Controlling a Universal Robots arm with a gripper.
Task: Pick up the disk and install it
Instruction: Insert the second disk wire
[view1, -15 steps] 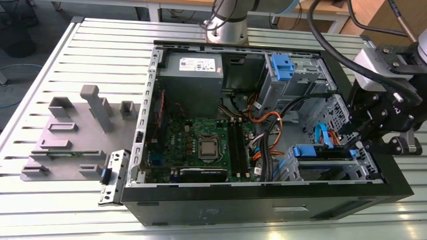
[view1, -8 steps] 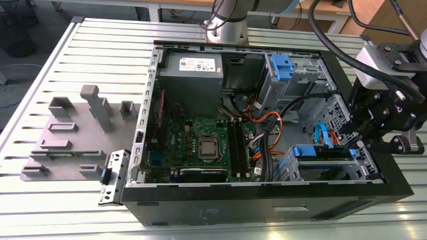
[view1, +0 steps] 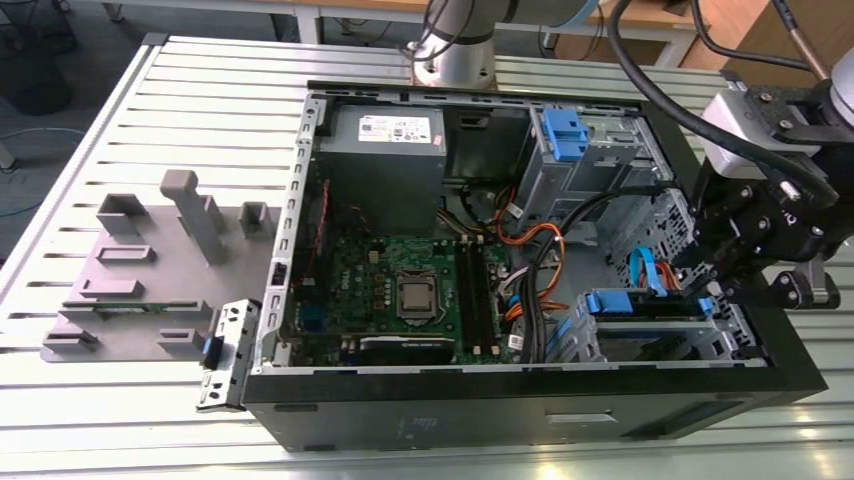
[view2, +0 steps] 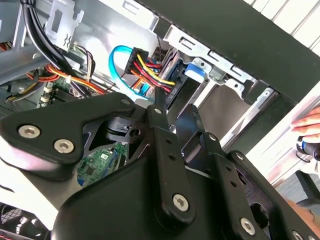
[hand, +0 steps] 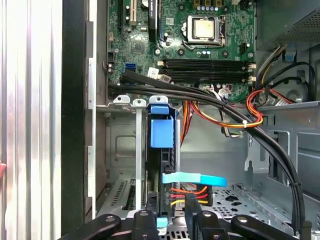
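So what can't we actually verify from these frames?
- Gripper fingertips: in the exterior view hard to make out above the case's right edge; visible at the bottom of the first wrist view.
- Disk: seen edge-on in its bay in the first wrist view, blue end tab visible; full seating unclear.
- Second wrist view: gripper body blocks the bay.

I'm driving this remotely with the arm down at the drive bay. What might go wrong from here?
1. The black pincer sits beside the light-blue flat data cable and the red-yellow power wires; a move might snag them.
2. The black disk with the blue end tab stands on edge in the grey metal bay; if skewed it may jam.
3. The black cable bundle crosses close above the bay.
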